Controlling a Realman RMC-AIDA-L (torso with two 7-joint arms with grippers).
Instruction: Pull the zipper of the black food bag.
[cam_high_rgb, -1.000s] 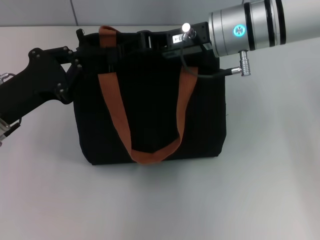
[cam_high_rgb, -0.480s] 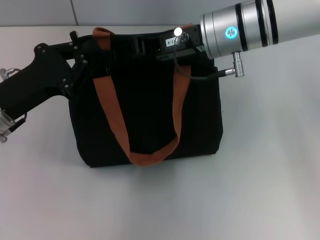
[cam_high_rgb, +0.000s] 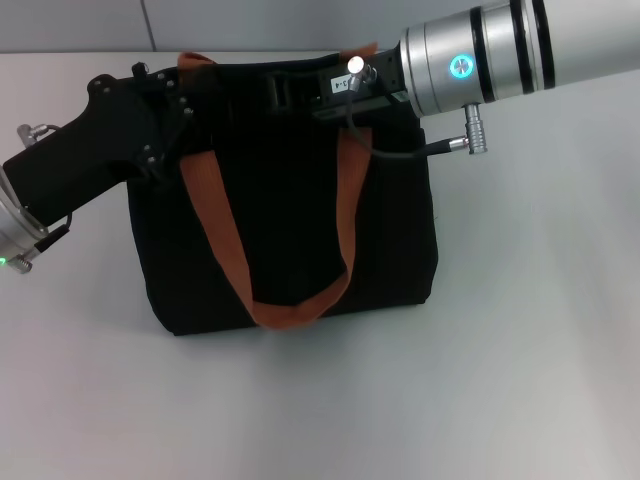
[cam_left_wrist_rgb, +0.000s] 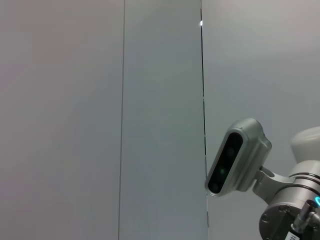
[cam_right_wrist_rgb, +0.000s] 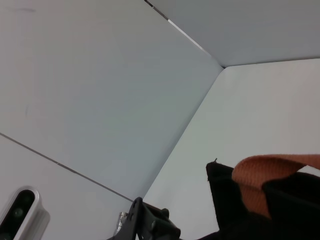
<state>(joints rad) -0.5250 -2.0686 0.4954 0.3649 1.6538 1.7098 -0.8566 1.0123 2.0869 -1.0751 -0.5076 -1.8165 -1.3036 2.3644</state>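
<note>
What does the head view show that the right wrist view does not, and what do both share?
Only the head view shows the whole black food bag on the table, with the left gripper and right gripper at its top edge. Both views show the wall behind. Both share the bag's orange-brown strap.

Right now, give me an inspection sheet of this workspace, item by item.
Surface: white table, bare around the bag.
Job's things: black food bag stands upright, orange-brown strap hanging down its front; the zipper itself cannot be made out.
Clutter: nothing seen.
Grippers: left gripper at the bag's upper left corner; right gripper on the bag's top edge; fingers of both hidden against the black fabric.
Cables: a black cable loops from the right wrist to a silver plug.
Surroundings: pale wall panels behind the table.
</note>
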